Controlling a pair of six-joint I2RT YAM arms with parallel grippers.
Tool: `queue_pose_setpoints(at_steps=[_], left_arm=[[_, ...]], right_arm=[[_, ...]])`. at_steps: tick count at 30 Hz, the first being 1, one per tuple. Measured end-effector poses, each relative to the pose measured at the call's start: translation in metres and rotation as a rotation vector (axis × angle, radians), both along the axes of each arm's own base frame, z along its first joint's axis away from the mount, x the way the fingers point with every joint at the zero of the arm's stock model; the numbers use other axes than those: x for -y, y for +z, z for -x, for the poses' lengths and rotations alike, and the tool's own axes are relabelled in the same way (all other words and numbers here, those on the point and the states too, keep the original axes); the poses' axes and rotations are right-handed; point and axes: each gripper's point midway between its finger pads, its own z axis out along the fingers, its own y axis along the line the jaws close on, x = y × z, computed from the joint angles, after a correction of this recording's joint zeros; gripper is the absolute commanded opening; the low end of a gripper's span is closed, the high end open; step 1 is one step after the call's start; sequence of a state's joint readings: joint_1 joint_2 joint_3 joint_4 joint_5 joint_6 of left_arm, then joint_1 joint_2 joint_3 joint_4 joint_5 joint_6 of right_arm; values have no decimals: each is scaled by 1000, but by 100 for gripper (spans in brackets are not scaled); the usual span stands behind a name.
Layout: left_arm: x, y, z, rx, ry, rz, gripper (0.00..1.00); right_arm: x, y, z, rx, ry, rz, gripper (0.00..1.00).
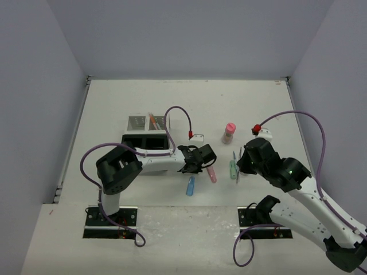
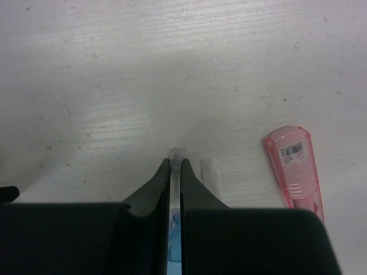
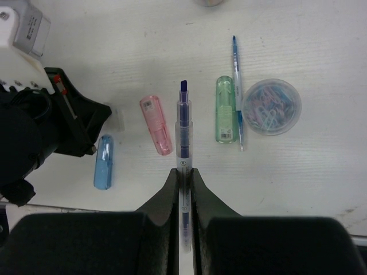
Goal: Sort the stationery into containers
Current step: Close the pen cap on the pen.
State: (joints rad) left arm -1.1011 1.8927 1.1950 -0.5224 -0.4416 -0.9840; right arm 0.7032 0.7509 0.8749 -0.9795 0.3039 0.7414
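right gripper (image 3: pixel 183 172) is clamping the light, stiff, slick purple pen (image 3: pixel 183 123) by its rear half, left gripper (image 2: pixel 175 166) pinching a short clear stick (image 2: pixel 176 153).
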Motion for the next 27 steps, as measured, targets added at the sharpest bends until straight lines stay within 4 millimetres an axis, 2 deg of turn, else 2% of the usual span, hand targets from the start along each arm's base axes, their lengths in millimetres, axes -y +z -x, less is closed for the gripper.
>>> queue_pose_setpoints(at_steps=[4, 6, 7, 9, 12, 15, 17, 18, 21, 24, 27], left_arm=[[1, 2, -2, 14, 0, 8, 0], [-2, 15, -6, 53, -11, 27, 0], [-2, 29, -8, 86, -18, 53, 0], [2, 74, -15, 181, -33, 161, 0], [7, 176, -21, 387, -63, 457, 0], [-2, 271, -7, 577, -119, 788, 0], [-13, 311, 8, 664, -159, 950, 0], [-16, 325, 15, 690, -190, 1018, 0], [-16, 341, 37, 719, -290, 1153, 0], [-9, 332, 52, 695, -376, 1197, 0], [-5, 332, 63, 685, -443, 1235, 0]], right_arm=[[-16, 9, 7, 36, 95, -87, 0], [-27, 18, 14, 93, 163, -181, 0], [-32, 23, 19, 125, 200, -232, 0], [-41, 34, 27, 186, 265, -326, 0], [-58, 42, 36, 245, 360, -435, 0], [-76, 42, 44, 251, 449, -527, 0], [-87, 43, 49, 249, 499, -578, 0], [-93, 44, 52, 249, 525, -607, 0], [-108, 56, 63, 258, 608, -678, 0], [-124, 69, 77, 270, 703, -726, 0], [-140, 80, 94, 256, 786, -738, 0]])
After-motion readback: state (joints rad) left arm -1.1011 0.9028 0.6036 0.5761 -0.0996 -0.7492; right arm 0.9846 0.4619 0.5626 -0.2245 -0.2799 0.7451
